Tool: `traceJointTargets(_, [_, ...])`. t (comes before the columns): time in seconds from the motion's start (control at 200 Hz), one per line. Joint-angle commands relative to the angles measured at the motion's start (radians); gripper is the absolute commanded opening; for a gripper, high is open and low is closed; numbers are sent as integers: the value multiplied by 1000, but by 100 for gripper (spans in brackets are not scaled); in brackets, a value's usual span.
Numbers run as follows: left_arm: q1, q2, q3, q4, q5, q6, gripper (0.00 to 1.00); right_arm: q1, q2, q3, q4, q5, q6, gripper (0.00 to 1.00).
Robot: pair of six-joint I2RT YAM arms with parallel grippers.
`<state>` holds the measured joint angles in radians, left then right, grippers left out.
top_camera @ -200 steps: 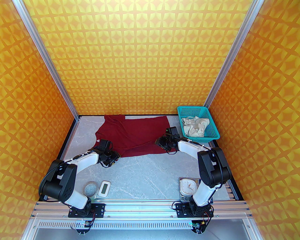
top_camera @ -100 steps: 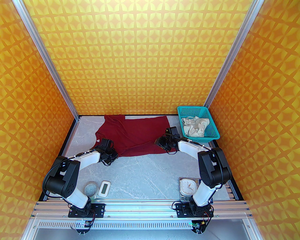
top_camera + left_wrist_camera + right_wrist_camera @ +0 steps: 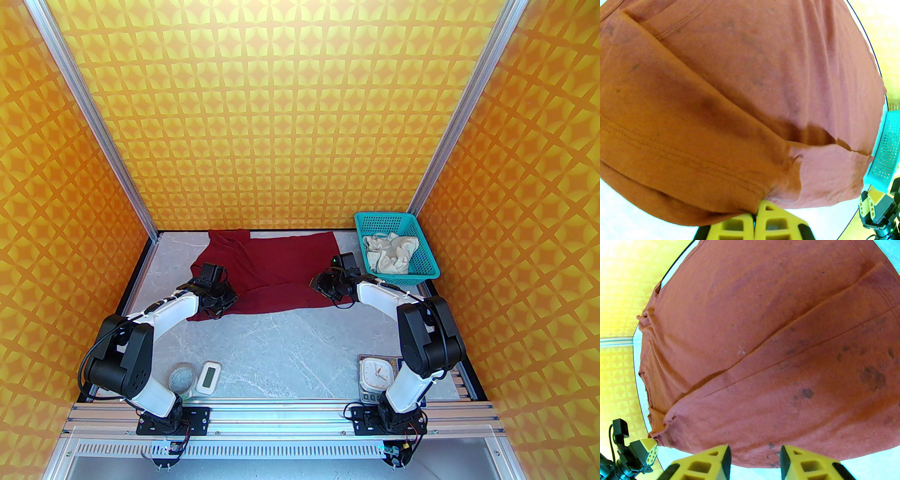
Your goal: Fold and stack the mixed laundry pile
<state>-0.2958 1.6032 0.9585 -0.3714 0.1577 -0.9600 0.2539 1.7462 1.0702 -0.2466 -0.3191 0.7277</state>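
A dark red shirt (image 3: pixel 281 267) lies spread across the far side of the counter (image 3: pixel 290 347). The left gripper (image 3: pixel 755 208) pinches its near-left hem. The right gripper (image 3: pixel 754 451) stands half-open at its near-right edge. The cream shorts (image 3: pixel 389 253) lie crumpled in the teal basket (image 3: pixel 360 225).

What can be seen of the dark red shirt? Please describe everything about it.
The dark red shirt is soft knit cloth with stitched hems, wrinkled and marked with dark spots. It lies spread on the grey table near its far edge, left of the teal basket. The left gripper is shut on its near hem; the right gripper stands open at that hem.
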Motion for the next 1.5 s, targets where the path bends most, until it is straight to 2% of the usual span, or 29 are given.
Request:
traceJointTargets(0.0, [-8,-31,-21,-35,-12,19,0,-3,-21,6,-13,-14,-14,41])
traceJointTargets(0.27, [-2,58,88,-12,-24,97,0,-2,-20,12,-24,-11,-24,41])
traceJointTargets(0.58, [33,192,275,-88,-65,212,0,-24,-31,24,-75,31,-68,41])
traceJointTargets(0.62, [36,211,294,-100,-78,228,10,-27,-30,28,-79,32,-71,41])
traceJointTargets(0.645, [37,222,302,-105,-84,240,12,-28,-29,29,-81,34,-72,41])
traceJointTargets(0.815, [55,298,363,-107,-105,298,10,-31,-21,40,-96,32,-81,41])
traceJointTargets(0.945, [55,325,397,-100,-96,310,17,-35,-23,46,-111,41,-91,42])
traceJointTargets(1.145, [71,385,483,-111,-96,378,14,-35,-20,42,-111,29,-83,41])
traceJointTargets(1.195, [73,408,512,-126,-96,396,18,-35,-22,42,-116,31,-87,42])
traceJointTargets(1.23, [73,426,533,-138,-95,413,25,-34,-23,43,-120,33,-89,42])
traceJointTargets(1.3, [73,455,571,-157,-93,442,29,-35,-29,42,-129,37,-95,42])
traceJointTargets(1.495, [107,482,607,-136,-95,482,29,-36,-43,46,-164,55,-119,42])
